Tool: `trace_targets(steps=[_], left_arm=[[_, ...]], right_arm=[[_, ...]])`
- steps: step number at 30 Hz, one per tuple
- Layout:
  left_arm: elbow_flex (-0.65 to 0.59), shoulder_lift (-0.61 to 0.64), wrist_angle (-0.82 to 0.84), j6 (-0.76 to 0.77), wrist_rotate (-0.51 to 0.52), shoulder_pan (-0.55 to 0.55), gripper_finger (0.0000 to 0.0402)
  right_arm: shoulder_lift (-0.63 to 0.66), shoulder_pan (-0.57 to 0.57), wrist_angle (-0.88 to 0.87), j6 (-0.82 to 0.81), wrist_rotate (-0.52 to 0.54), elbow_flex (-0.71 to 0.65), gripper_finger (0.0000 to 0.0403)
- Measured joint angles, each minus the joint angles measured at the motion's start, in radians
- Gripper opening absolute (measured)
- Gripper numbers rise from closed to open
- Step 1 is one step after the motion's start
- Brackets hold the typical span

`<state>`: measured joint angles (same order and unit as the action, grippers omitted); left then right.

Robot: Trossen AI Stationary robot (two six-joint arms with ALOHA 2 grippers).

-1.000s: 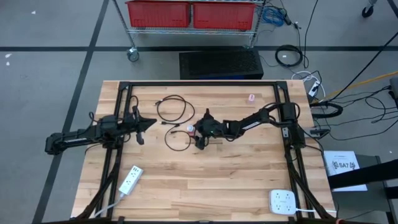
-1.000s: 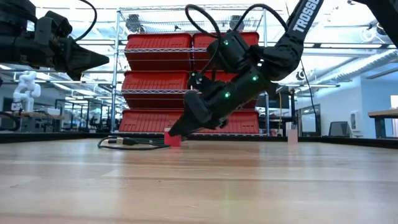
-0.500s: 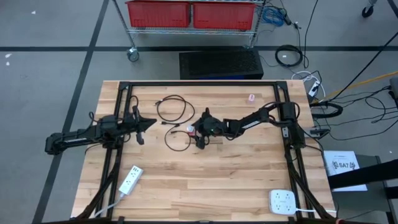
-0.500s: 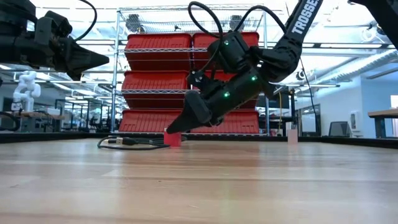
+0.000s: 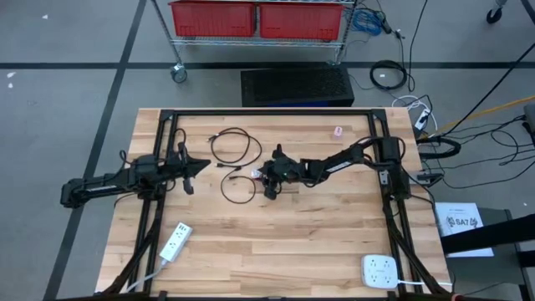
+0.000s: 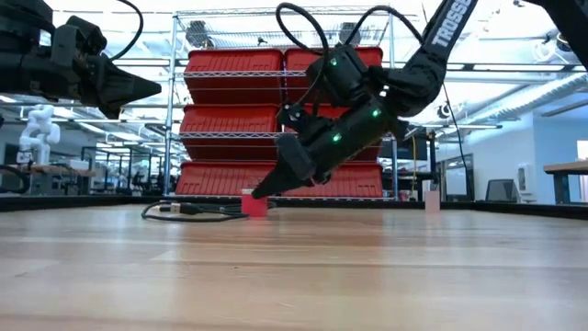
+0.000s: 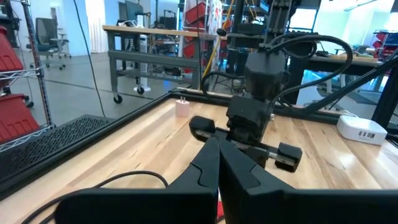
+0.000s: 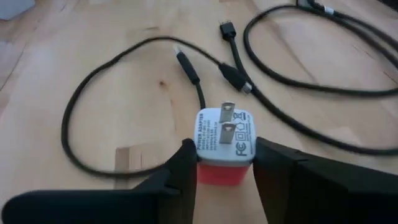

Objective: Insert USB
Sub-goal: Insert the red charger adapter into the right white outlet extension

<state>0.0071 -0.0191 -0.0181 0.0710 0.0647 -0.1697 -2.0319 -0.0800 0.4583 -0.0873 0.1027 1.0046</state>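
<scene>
Right gripper (image 8: 224, 163) grasps the red charger (image 8: 222, 144) mid-tabletop (image 5: 276, 242), prongs facing up, likely to steady it for plugging. Cable (image 8: 186, 65) lies just beside. Left gripper (image 5: 192, 165) waits clenched, well apart.

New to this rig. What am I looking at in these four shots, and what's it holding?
Two dark robot arms work at a wooden table. One camera looks straight down, one sits at table height, and one rides on each wrist. The right gripper is down mid-table, its fingers against both sides of a red-and-white wall charger lying prongs-up. Black USB cables lie looped beside it. The left gripper waits shut above the table's left side, holding nothing. Also on the table: a white power strip, a white multi-outlet block and a small pink adapter.
</scene>
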Motion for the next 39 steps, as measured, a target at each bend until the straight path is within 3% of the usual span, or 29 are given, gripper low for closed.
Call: trace_targets(steps=[3, 12, 17, 20, 24, 35, 39], left_arm=[[0.000, 0.000, 0.000, 0.000, 0.000, 0.000, 0.0002], [0.000, 0.000, 0.000, 0.000, 0.000, 0.000, 0.0002], [0.000, 0.000, 0.000, 0.000, 0.000, 0.000, 0.0002], [0.000, 0.000, 0.000, 0.000, 0.000, 0.000, 0.0002], [0.000, 0.000, 0.000, 0.000, 0.000, 0.000, 0.0002], [0.000, 0.000, 0.000, 0.000, 0.000, 0.000, 0.0002], [0.000, 0.000, 0.000, 0.000, 0.000, 0.000, 0.0002]], right_arm=[[0.071, 0.023, -0.181, -0.018, -0.002, 0.008, 0.0100], [0.263, 0.111, -1.094, -0.077, 0.014, 0.236, 0.0081], [0.264, 0.135, -1.294, -0.084, 0.026, 0.329, 0.0027], [0.263, 0.136, -1.306, -0.083, 0.029, 0.331, 0.0014], [0.251, 0.131, -1.187, -0.065, 0.029, 0.332, 0.0033], [0.048, 0.053, -0.508, -0.004, -0.005, 0.334, 0.0172], [-0.066, 0.035, -0.430, -0.005, -0.005, 0.406, 0.0211]])
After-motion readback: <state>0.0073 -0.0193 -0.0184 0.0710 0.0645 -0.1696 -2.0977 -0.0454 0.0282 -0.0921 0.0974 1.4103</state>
